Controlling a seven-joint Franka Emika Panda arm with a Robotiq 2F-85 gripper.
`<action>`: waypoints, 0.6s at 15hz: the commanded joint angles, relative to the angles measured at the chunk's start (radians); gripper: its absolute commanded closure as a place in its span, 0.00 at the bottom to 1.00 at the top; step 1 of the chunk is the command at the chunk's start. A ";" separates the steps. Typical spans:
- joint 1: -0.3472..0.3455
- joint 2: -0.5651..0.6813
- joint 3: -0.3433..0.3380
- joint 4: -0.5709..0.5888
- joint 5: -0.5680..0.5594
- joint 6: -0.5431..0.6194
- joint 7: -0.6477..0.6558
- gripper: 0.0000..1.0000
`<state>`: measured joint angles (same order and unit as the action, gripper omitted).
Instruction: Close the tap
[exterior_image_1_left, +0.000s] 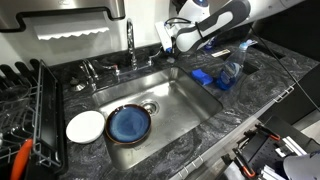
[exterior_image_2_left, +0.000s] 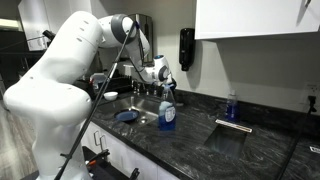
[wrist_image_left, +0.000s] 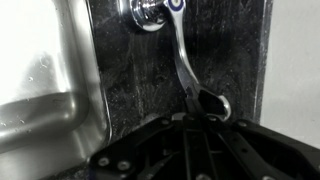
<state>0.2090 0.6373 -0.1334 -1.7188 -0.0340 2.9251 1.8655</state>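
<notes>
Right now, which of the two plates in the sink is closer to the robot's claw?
The blue plate, lying by the drain on the side of the gripper; the white plate lies farther off, toward the dish rack.

Looking at a dark stone counter (exterior_image_1_left: 150, 165) holding a steel sink (exterior_image_1_left: 190, 105), carrying a black rack (exterior_image_1_left: 42, 108) at one end, a blue cloth (exterior_image_1_left: 205, 78) and a soap bottle (exterior_image_1_left: 232, 70) sitting near the other.

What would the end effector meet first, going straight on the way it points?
Probably the tap's lever handle: its tip lies just ahead of the end effector; depth is unclear.
</notes>
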 joint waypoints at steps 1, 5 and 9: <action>-0.015 -0.043 0.030 -0.009 0.058 -0.037 -0.087 1.00; -0.022 -0.114 0.041 -0.028 0.074 -0.121 -0.159 1.00; -0.058 -0.183 0.095 -0.013 0.106 -0.348 -0.258 1.00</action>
<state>0.1932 0.5180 -0.0927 -1.7185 0.0276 2.7289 1.7043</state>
